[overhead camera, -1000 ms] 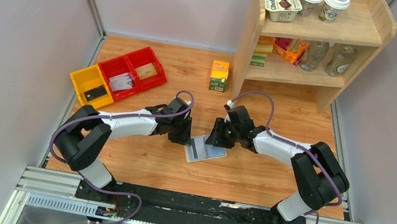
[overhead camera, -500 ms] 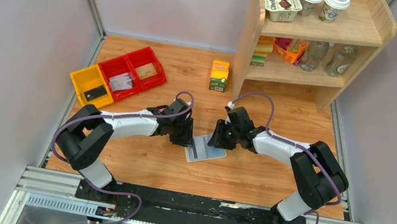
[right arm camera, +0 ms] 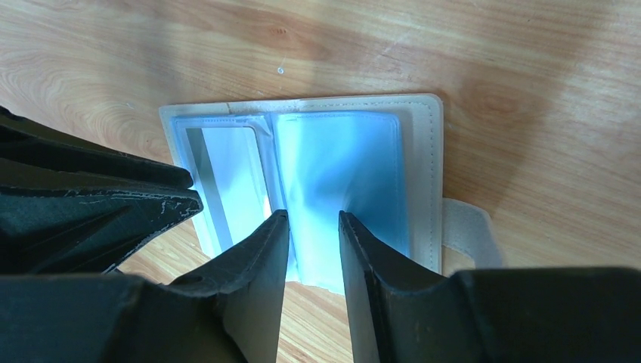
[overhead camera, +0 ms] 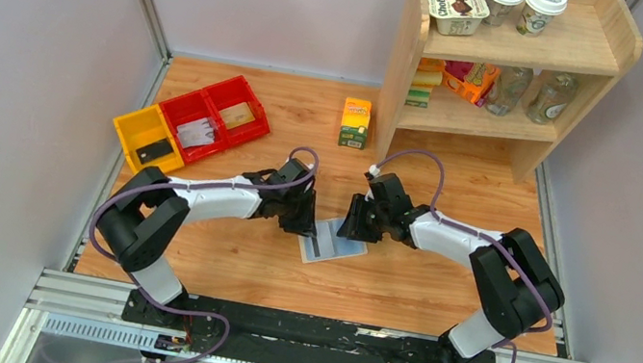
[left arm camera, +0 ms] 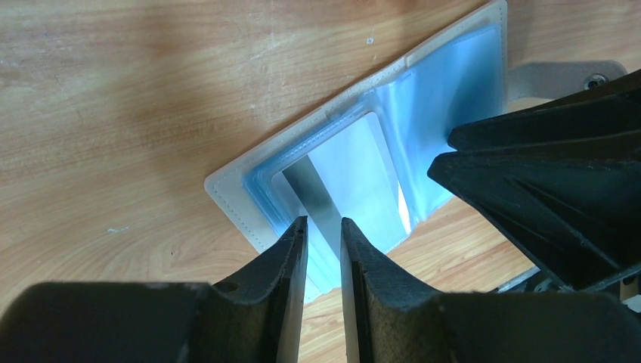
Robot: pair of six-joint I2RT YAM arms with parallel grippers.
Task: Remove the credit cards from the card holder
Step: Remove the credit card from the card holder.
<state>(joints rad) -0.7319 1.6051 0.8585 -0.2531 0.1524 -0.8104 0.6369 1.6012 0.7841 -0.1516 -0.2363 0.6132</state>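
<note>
The card holder (overhead camera: 344, 247) lies spread open on the wood between my two grippers, blue sleeves up. Its beige rim (left arm camera: 234, 198) (right arm camera: 432, 181) and closing tab (right arm camera: 465, 231) show clearly. One credit card (left arm camera: 355, 170) (right arm camera: 230, 178), whitish with a dark stripe, sits inside the left sleeve. My left gripper (overhead camera: 308, 224) (left arm camera: 323, 224) hovers over the striped end of that card, jaws open by a narrow gap with nothing between them. My right gripper (overhead camera: 353, 226) (right arm camera: 311, 218) is open over the near edge of the right sleeve, also holding nothing.
Red bins (overhead camera: 221, 112) and a yellow bin (overhead camera: 147, 136) stand at the back left, with flat items inside. A small juice carton (overhead camera: 355, 123) stands to the left of the wooden shelf (overhead camera: 500, 73) of cups and bottles at the back right.
My left gripper has edged right, further onto the card holder's left half. The right gripper has hardly moved, and the card holder lies where it was.
</note>
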